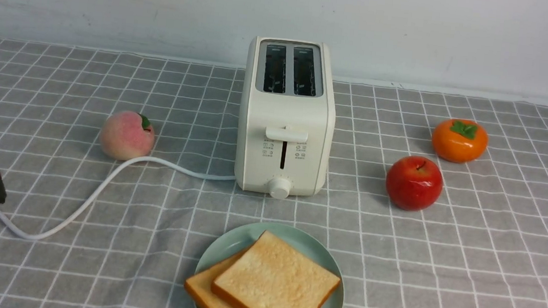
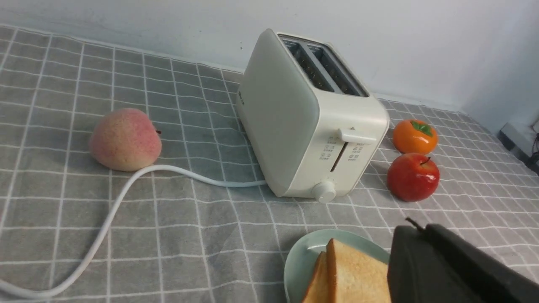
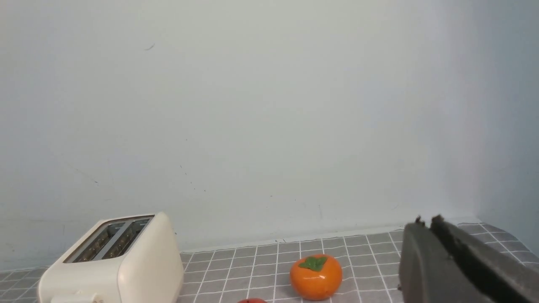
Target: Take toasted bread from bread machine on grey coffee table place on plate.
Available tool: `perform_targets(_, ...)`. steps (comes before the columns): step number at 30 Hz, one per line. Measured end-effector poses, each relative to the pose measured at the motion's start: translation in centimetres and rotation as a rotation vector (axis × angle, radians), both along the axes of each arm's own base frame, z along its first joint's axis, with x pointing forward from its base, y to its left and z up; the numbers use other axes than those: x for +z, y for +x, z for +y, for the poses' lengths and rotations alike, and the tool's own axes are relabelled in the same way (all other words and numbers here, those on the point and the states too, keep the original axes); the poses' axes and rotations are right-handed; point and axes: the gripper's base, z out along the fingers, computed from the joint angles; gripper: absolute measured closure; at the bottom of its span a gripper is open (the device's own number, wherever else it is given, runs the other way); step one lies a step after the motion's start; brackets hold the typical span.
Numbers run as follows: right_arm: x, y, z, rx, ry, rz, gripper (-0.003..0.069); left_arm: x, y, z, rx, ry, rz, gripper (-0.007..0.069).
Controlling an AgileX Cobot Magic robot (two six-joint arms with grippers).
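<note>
Nearest us, golden square toast slices (image 1: 275, 282) lie flat on the round mint plate (image 1: 225, 247), one corner toward the cream toaster (image 1: 286, 120); wrist views show left claw (image 2: 421, 229) and right claw (image 3: 428, 225) pressed together.

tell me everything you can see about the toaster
The toaster stands upright on the grey checked tablecloth, front facing the camera. Cream-white, smooth plastic-looking shell with rounded corners. Both top slots are empty. Front lever sits raised, above small printed icons and a round knob. A white cord leaves its base toward the robot's left, curving past a peach.
</note>
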Motion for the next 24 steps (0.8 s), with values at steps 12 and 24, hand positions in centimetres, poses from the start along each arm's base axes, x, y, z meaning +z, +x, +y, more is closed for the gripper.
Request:
perform_targets(12,0.0,0.0,0.0,0.000,0.001,0.000,0.0630,-13.1,-2.5,2.9,0.312,0.014,0.001,0.0607)
perform_targets(24,0.0,0.0,0.0,0.001,0.001,-0.003,0.0615,-14.9,-2.8,3.0,0.329,0.047,0.117,0.0596)
